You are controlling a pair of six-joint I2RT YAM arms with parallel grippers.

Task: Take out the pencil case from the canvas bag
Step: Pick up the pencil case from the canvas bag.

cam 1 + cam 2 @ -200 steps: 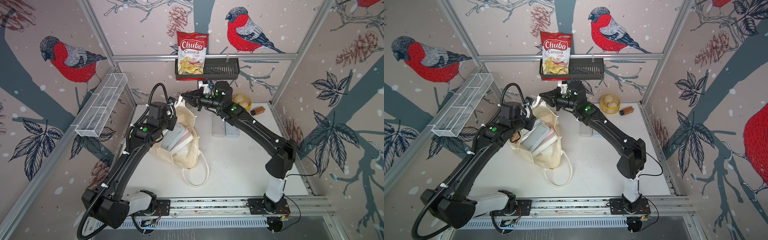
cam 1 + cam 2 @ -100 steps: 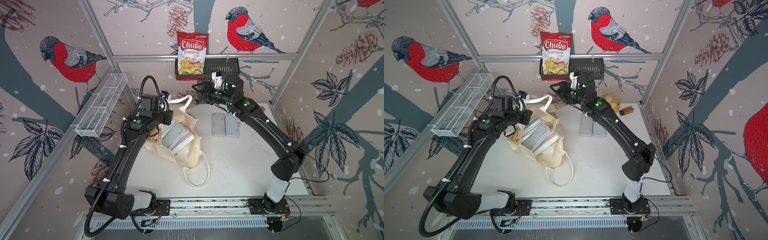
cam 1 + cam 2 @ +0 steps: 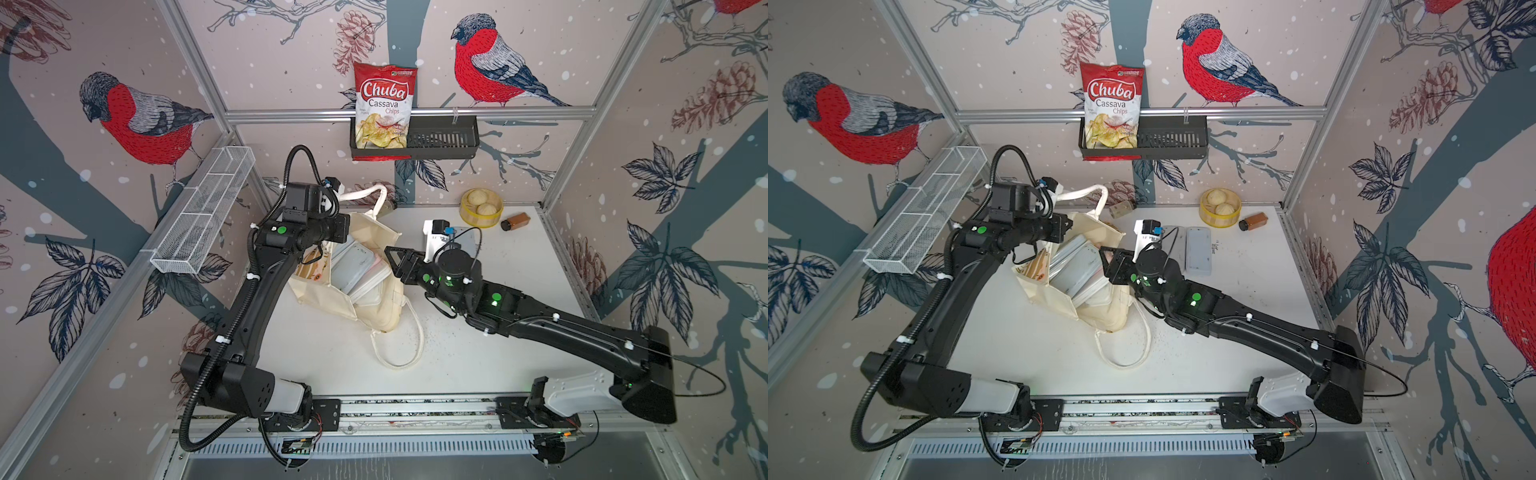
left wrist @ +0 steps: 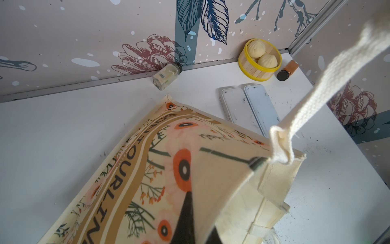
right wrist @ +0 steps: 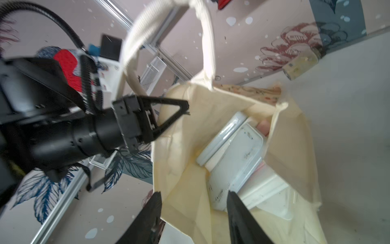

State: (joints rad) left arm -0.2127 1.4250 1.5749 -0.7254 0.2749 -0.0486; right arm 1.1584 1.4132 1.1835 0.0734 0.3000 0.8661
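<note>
Canvas bag (image 3: 322, 291) apparently holds pencil cases (image 3: 353, 266).

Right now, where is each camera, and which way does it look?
Top views: high up, looking down on canvas bag and both arms.
Left wrist: on left arm, facing the bag's printed side; left claw shows.
Right wrist: on right arm, peering into the bag; open right claw shows.
Shared: both wrist views catch the glass jar.

Matt woven cloth canvas bag (image 3: 376, 309), smooth hard-shelled pencil case (image 5: 234, 156), coarse braided handle (image 4: 329, 84)
</note>
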